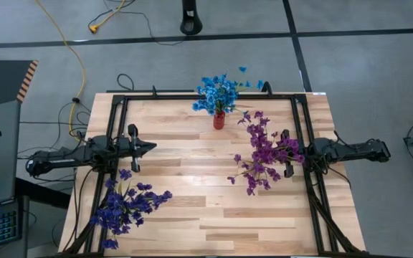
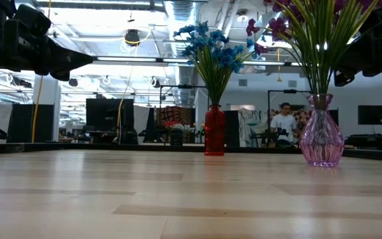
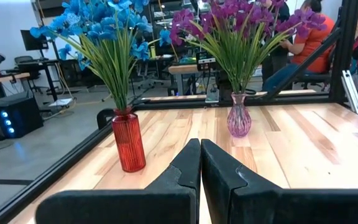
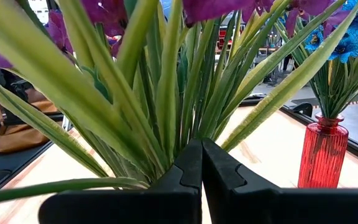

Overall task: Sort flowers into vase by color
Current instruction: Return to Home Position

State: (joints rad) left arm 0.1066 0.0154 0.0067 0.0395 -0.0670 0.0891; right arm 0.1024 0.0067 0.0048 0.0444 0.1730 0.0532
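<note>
We see the left gripper (image 1: 152,147) over the left side of the table (image 1: 206,186), pointing toward the middle, with its fingers (image 3: 188,163) pressed together and nothing between them. The right gripper (image 4: 201,149) is at the right side, facing inward. It too is pressed together and empty, its tips right up against the green stems of the magenta flowers (image 1: 264,152); we cannot tell whether they touch. Those magenta flowers stand upright in a pink vase (image 2: 321,136) on the right half of the table, just in front of the right gripper. The blue flowers (image 1: 217,93) stand in a red vase (image 1: 219,120) at the far middle edge, well apart from both grippers. The indigo flowers (image 1: 127,204) sit near the near-left corner, just beside the left arm, and their blossoms hide whatever holds them. In the low view the red vase stands left of the pink one, with a person (image 2: 284,123) in the room behind.
</note>
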